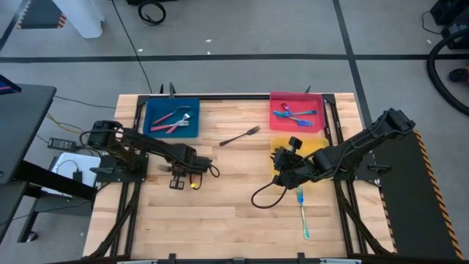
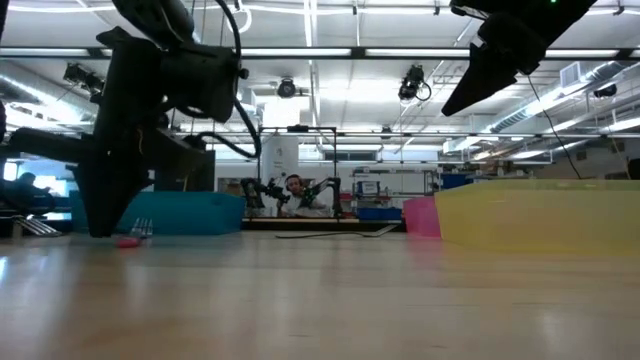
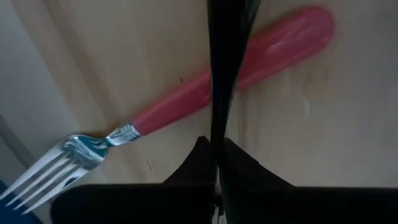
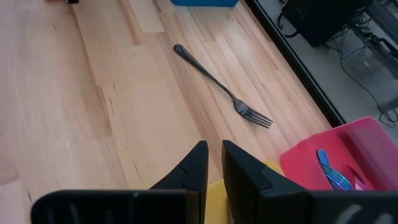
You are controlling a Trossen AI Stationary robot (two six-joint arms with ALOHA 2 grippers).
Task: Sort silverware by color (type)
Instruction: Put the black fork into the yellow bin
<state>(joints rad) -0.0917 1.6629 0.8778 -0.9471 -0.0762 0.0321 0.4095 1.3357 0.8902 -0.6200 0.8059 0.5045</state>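
A red-handled fork (image 3: 180,106) with silver tines (image 3: 50,168) lies flat on the wooden table under my left gripper (image 1: 179,181). The gripper points straight down with its fingers shut (image 3: 217,140) and reaches the table in the low view (image 2: 100,225), the fork (image 2: 132,238) beside it. My right gripper (image 1: 282,165) hangs slightly open above the yellow tray (image 1: 316,147), holding nothing (image 4: 214,155). A dark grey fork (image 1: 240,136) lies flat mid-table, and a teal fork (image 1: 302,214) lies near the right front. My left gripper comes from above, and a dark stripe rising from its shut fingers crosses the middle of the red handle (image 3: 249,65). The handle shows on both sides of the stripe, and the fork lies flat. I cannot tell whether the fingers touch the handle.
The blue tray (image 1: 151,107) at the far left holds red-handled forks (image 1: 173,121). At the far right, the red tray (image 1: 273,97) holds blue forks (image 1: 293,115). A black cable loop (image 1: 262,196) hangs from the right arm. Bare wood fills the table's near half.
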